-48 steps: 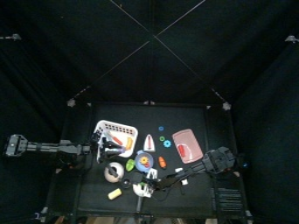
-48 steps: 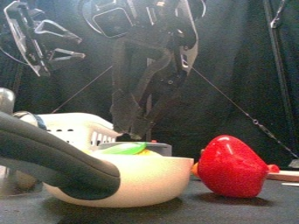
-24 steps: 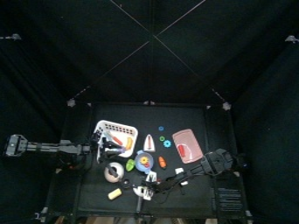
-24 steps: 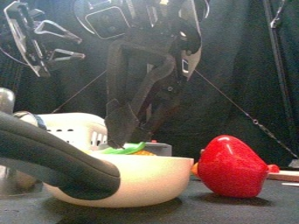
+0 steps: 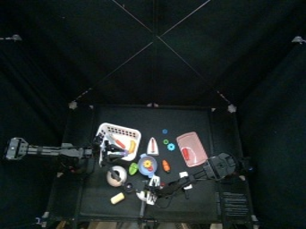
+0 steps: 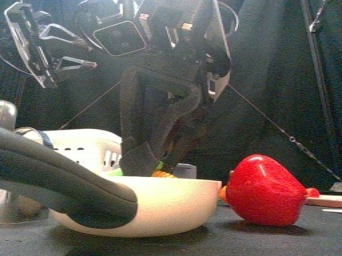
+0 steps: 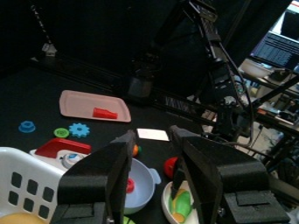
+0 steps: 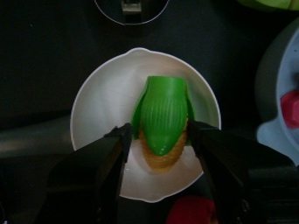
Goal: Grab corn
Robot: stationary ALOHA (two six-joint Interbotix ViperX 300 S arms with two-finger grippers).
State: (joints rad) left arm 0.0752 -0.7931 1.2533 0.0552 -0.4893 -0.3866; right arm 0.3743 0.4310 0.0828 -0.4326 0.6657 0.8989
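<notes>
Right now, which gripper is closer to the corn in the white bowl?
Right. The right gripper is down in the white bowl with its jaws on either side of the corn. The left gripper hangs off beside the white basket.

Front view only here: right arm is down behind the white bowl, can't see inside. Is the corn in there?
Observer: Yes. The right wrist view shows the corn lying in the white bowl.
Operator: Gripper on it?
Observer: The right gripper is open, one jaw on each side of the corn.
Operator: Left arm?
Observer: The left gripper is open, over by the white basket, away from the bowl.
</notes>
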